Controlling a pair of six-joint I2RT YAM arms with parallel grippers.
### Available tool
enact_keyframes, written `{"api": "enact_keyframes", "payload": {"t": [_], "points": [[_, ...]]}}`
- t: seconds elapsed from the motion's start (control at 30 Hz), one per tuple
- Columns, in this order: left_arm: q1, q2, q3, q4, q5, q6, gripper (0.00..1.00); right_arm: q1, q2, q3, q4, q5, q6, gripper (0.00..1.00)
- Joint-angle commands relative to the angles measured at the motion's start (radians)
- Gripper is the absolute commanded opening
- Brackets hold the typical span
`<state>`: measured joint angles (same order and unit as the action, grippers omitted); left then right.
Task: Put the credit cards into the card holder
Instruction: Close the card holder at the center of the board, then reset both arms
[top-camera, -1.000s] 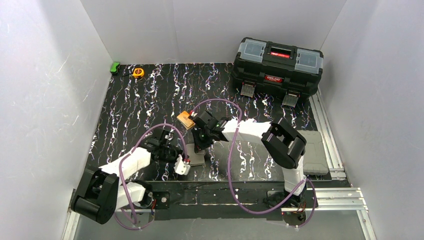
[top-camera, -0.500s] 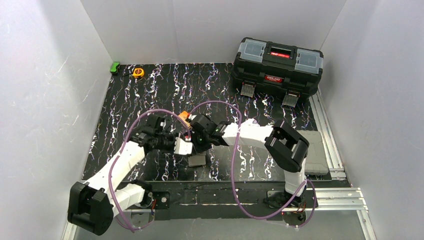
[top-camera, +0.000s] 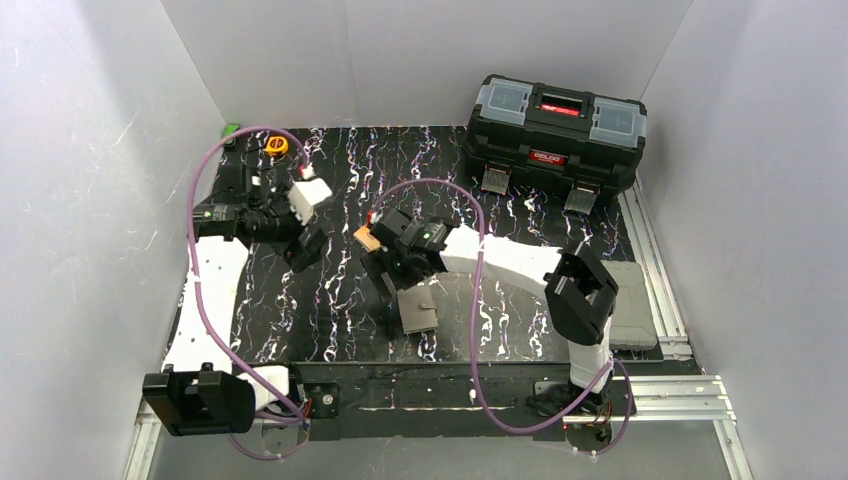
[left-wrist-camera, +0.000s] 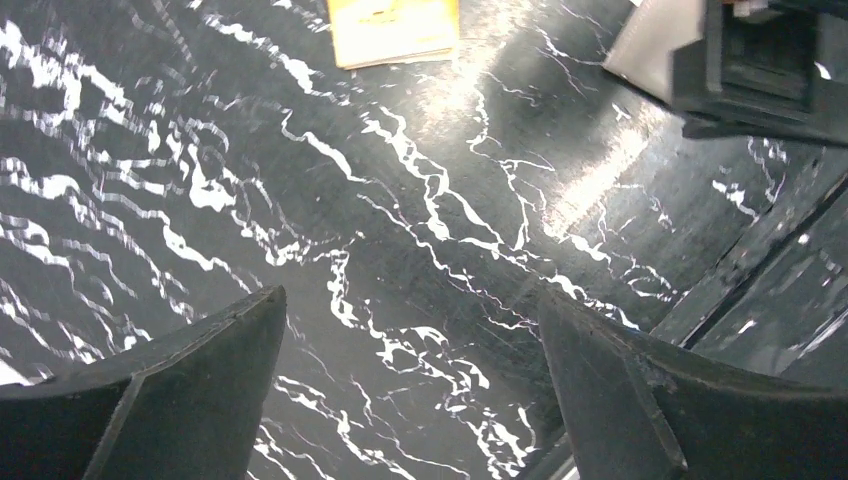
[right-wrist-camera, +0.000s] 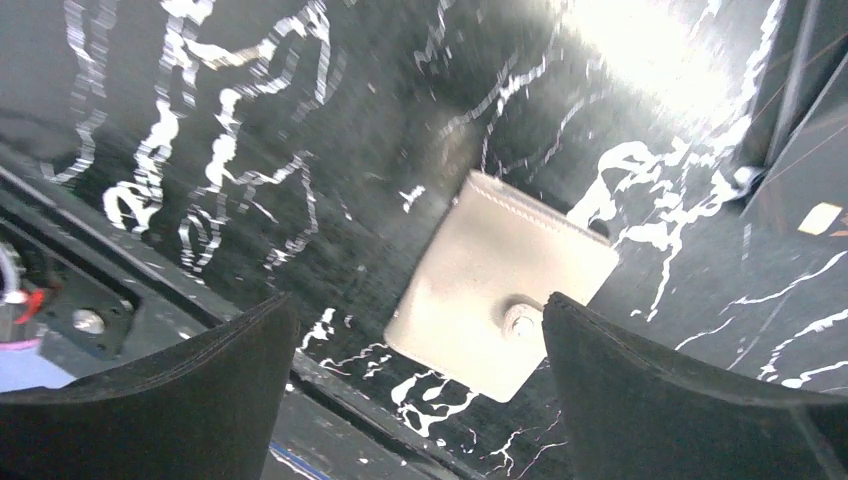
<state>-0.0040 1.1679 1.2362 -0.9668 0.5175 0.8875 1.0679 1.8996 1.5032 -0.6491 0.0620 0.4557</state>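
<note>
The card holder (top-camera: 417, 308) lies closed on the black marbled mat near the front edge, taupe side and snap tab up. In the right wrist view the card holder (right-wrist-camera: 500, 290) sits on the mat below my right gripper (right-wrist-camera: 417, 305), whose jaws stand wide apart with nothing between them. From above, my right gripper (top-camera: 388, 272) hovers just behind and left of the holder. My left gripper (top-camera: 303, 247) is far off to the left, raised. It is open over bare mat in the left wrist view (left-wrist-camera: 412, 292). The credit cards are out of view.
A small orange block (top-camera: 367, 238) rests beside the right wrist and shows at the top of the left wrist view (left-wrist-camera: 393, 30). A black toolbox (top-camera: 555, 130) stands at the back right, a grey pad (top-camera: 630, 300) at the right edge, a yellow tape measure (top-camera: 276, 145) at the back left.
Both grippers have opened. The left arm swung away from the holder to the far left. The card holder now lies free on the mat, shifted slightly right.
</note>
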Motion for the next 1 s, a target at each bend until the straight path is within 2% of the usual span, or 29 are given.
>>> {"api": "enact_keyframes", "payload": {"t": [0.0, 0.1, 0.27, 0.37, 0.5, 0.6, 0.67, 0.77, 0.87, 0.97], "points": [[0.085, 0.016, 0.074, -0.111, 0.052, -0.136, 0.98, -0.002, -0.016, 0.159, -0.111, 0.024, -0.049, 0.98], [0.094, -0.013, 0.048, -0.07, 0.029, -0.188, 0.98, -0.002, -0.046, 0.184, -0.121, 0.025, -0.049, 0.98], [0.095, -0.011, -0.01, 0.016, -0.048, -0.311, 0.98, -0.051, -0.136, 0.175, -0.161, 0.169, -0.052, 0.98], [0.098, 0.018, -0.046, 0.099, -0.088, -0.404, 0.98, -0.164, -0.22, 0.095, -0.159, 0.258, -0.025, 0.98], [0.107, 0.047, -0.126, 0.279, -0.118, -0.502, 0.98, -0.399, -0.361, -0.09, -0.073, 0.319, 0.027, 0.98], [0.116, 0.072, -0.183, 0.421, -0.14, -0.562, 0.98, -0.528, -0.463, -0.306, 0.125, 0.462, 0.007, 0.98], [0.124, 0.092, -0.234, 0.518, -0.135, -0.597, 0.98, -0.568, -0.515, -0.422, 0.264, 0.572, -0.046, 0.95], [0.136, 0.114, -0.339, 0.697, -0.1, -0.611, 0.98, -0.603, -0.564, -0.575, 0.487, 0.654, -0.174, 0.91], [0.137, 0.158, -0.422, 0.856, -0.123, -0.624, 0.98, -0.647, -0.566, -0.644, 0.615, 0.708, -0.235, 0.91], [0.144, 0.219, -0.438, 0.921, -0.119, -0.639, 0.98, -0.708, -0.558, -0.7, 0.741, 0.739, -0.256, 0.92]]}}
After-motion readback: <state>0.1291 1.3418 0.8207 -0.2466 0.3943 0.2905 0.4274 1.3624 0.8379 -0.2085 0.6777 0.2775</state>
